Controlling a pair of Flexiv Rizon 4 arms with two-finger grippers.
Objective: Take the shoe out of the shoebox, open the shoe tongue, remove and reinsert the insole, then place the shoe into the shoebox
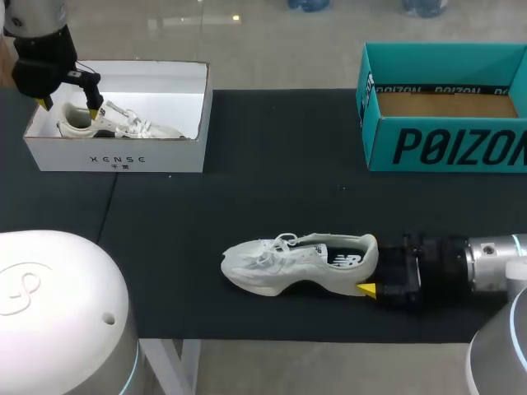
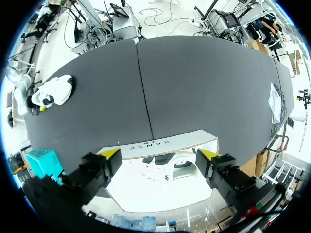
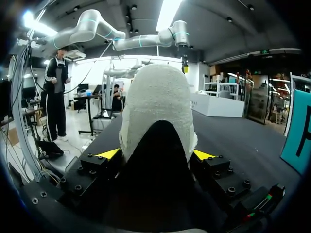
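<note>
- At the near edge of the table (image 1: pixel 272 173), the shoe (image 1: pixel 288 262) lies on its sole with its toe toward my left. The right gripper (image 1: pixel 372 265) is clamped across its heel, and the right wrist view shows a yellow tip pressed to each side.
- Over the white shoebox (image 1: pixel 115 155) at the far left, the left gripper (image 1: pixel 69 107) hangs with fingers spread wide, holding nothing. A second shoe (image 1: pixel 123 125) lies in the box beneath it.
- The teal box (image 1: pixel 445 144) stands empty at the far right, well apart from the shoe.
- The step in hand looks like opening the tongue. The right grip should pin the heel firm and flat so the shoe cannot slide or roll.
- The left arm would need to cross to the laces, come down over the throat and pinch only the tongue, lifting it toward the toe.
- From above, the tongue's edge is hard to make out under the laces. A slow approach is wise, to avoid snagging a lace loop.
</note>
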